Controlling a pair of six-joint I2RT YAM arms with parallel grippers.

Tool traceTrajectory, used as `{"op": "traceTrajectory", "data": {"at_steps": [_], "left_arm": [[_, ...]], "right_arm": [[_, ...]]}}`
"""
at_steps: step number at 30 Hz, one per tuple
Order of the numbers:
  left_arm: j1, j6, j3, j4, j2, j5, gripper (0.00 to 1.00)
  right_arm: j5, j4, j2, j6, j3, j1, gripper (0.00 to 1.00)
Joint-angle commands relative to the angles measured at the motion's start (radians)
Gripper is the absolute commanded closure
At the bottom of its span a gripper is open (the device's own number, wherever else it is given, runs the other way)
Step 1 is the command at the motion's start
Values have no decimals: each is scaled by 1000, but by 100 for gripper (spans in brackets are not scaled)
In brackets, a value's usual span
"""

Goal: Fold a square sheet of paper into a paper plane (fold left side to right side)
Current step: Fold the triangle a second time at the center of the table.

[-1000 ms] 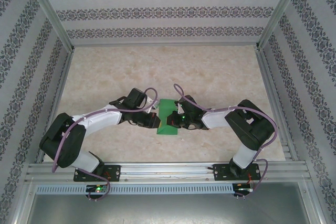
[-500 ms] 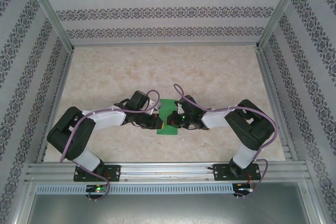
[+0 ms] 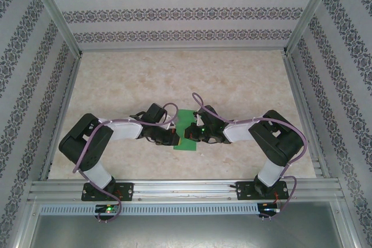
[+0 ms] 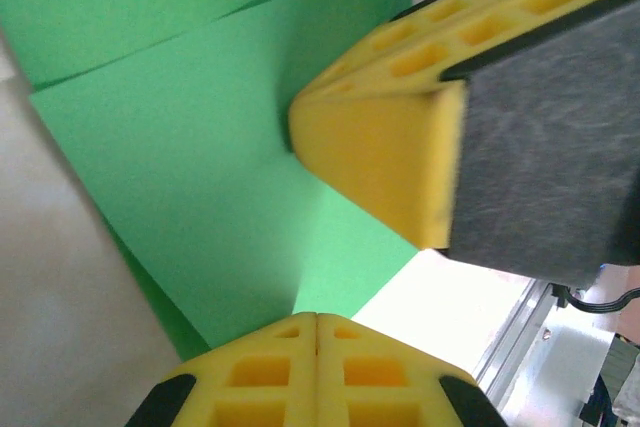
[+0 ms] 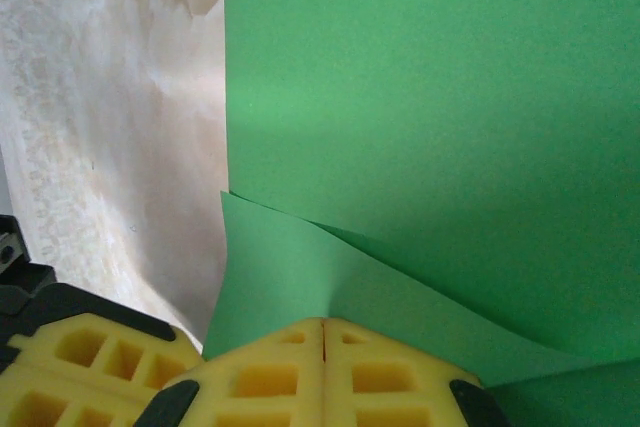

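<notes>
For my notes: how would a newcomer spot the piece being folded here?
On the pale marbled table, look toward the near edge, where the two arms' tips meet. Between the left gripper and the right gripper sits the green sheet, partly folded. Nothing else on the table is bright green.

- From overhead, the left gripper (image 3: 176, 138) and right gripper (image 3: 185, 137) cover the middle of the square sheet of paper (image 3: 187, 118); their fingertips are too small to read.
- Left wrist: the sheet runs off the top edge, and its near corner slips under the closed yellow fingers (image 4: 285, 372), hiding any pinch.
- Right wrist: the sheet is cut off at the top and right.
</notes>
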Motion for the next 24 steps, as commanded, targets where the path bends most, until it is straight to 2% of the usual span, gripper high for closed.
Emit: {"op": "traceTrajectory", "data": {"at_steps": [1, 24], "left_arm": [[-8, 14, -19, 23, 16, -18, 99], [-8, 26, -26, -7, -42, -64, 98]], "right_arm": [[16, -32, 28, -5, -12, -4, 100], [16, -32, 31, -9, -15, -5, 100]]}}
